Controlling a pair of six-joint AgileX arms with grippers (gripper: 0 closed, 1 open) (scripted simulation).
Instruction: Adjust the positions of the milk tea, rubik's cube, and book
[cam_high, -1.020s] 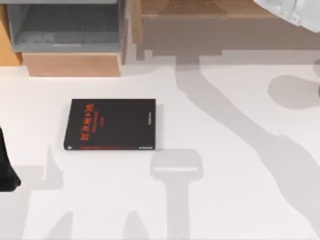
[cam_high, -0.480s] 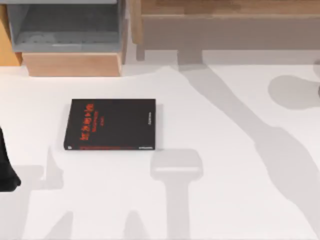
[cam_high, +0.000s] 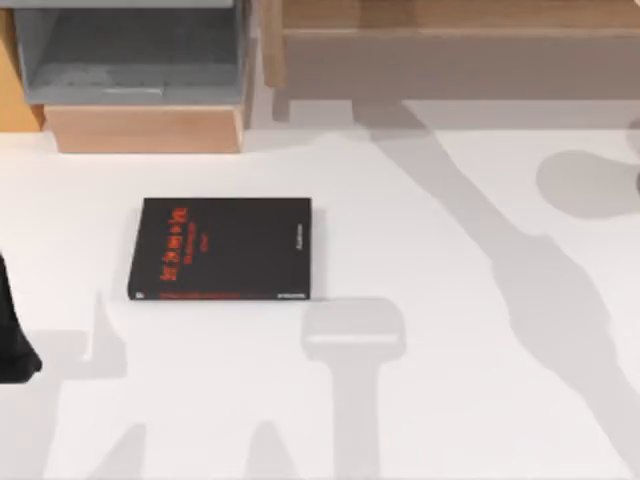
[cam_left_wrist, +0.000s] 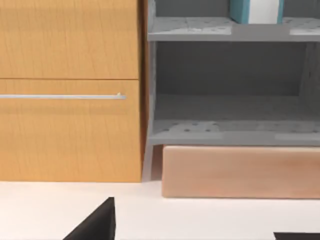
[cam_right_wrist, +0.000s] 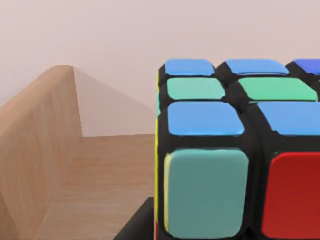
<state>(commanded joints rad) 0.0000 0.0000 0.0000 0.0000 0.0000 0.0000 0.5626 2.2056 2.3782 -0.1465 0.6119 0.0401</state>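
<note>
The book (cam_high: 221, 248), black-covered with red lettering, lies flat on the white table left of centre. The rubik's cube (cam_right_wrist: 235, 150) sits very close in the right wrist view, over a wooden compartment (cam_right_wrist: 45, 165), with a black fingertip (cam_right_wrist: 135, 227) against its lower edge; my right gripper is shut on it. My left arm (cam_high: 12, 340) is parked at the table's left edge. Its gripper (cam_left_wrist: 195, 236) is open, with the two dark fingertips (cam_left_wrist: 95, 225) wide apart and nothing between them. It faces the cabinet. The milk tea is out of view.
A grey open shelf (cam_high: 130, 60) on a wooden base stands at the back left beside an orange drawer front (cam_left_wrist: 70, 90). A teal and white object (cam_left_wrist: 255, 10) rests on an upper shelf. A wooden unit (cam_high: 450, 40) lines the back right.
The white part of my right arm has left the top right corner of the top view, and its shadow on the table has shifted right. The book and left arm have not moved.
</note>
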